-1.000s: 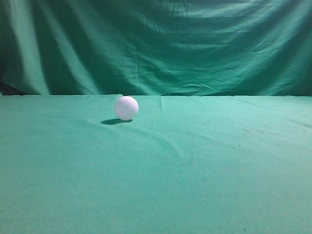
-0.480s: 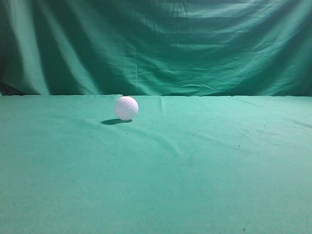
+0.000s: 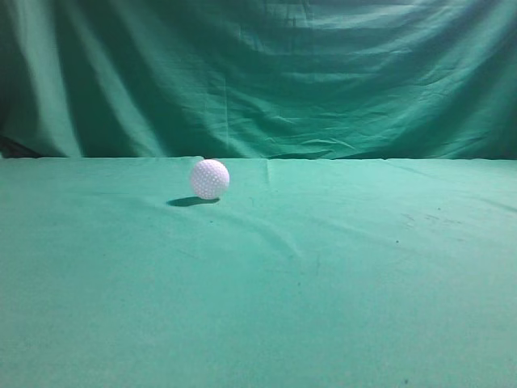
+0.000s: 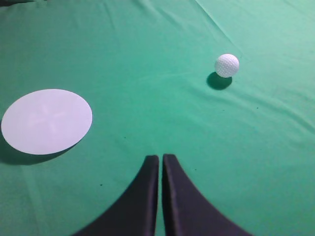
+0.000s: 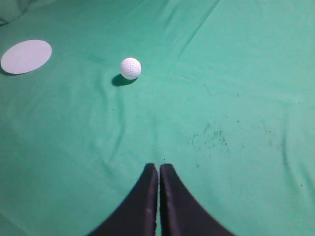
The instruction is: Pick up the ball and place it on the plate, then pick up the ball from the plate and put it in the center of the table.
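**Ball alone on the table, both grippers closed and away from it**

The ball [image 3: 209, 179] lies on the table [image 3: 339, 291], left of the middle and toward the far edge in the exterior view, with a small dark shadow to its left. It touches nothing except the green cloth. Behind the table hangs a darker green backdrop [image 3: 266, 73] with many folds.

The left gripper [image 4: 160, 158] has its two black fingers pressed together with only a thin slit between them, and it holds nothing. The ball [image 4: 227, 65] is well ahead of it and to the right. A flat white plate [image 4: 47, 121] lies to the left, well apart from the ball.

The right gripper [image 5: 159, 167] is also together and holds nothing. The ball [image 5: 131, 68] is ahead of it, slightly to the left, and the plate [image 5: 26, 56] lies farther left.
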